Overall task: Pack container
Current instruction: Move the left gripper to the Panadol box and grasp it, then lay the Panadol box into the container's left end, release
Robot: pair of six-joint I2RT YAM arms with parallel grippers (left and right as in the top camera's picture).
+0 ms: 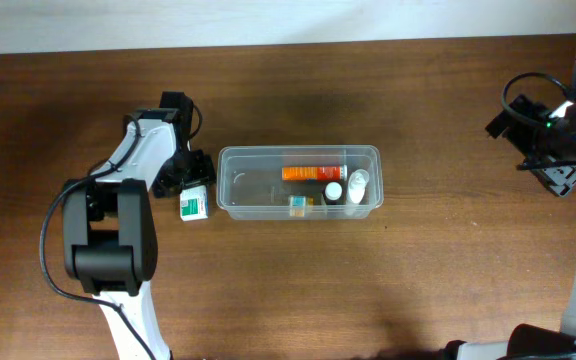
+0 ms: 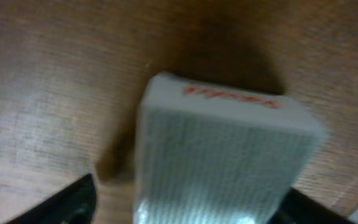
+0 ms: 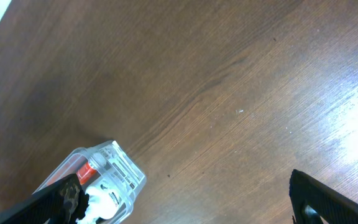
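The clear plastic container (image 1: pixel 253 186) lies at the table's middle and holds an orange tube (image 1: pixel 313 173), white bottles (image 1: pixel 356 186) and a small box (image 1: pixel 298 204). Its right end shows in the right wrist view (image 3: pixel 122 167). A small white-and-green carton (image 1: pixel 195 204) lies on the table just left of the container. My left gripper (image 1: pixel 189 180) is low over the carton, open, with a finger on each side of it (image 2: pixel 191 208). The carton (image 2: pixel 222 149) fills the left wrist view, with a gap at the left finger. My right gripper (image 1: pixel 560 176) is open and empty, far right of the container (image 3: pixel 185 202).
The wooden table (image 1: pixel 368 280) runs to a pale wall strip along the far edge. The left arm's base (image 1: pixel 108 235) stands at the front left; the right arm's cables hang at the far right.
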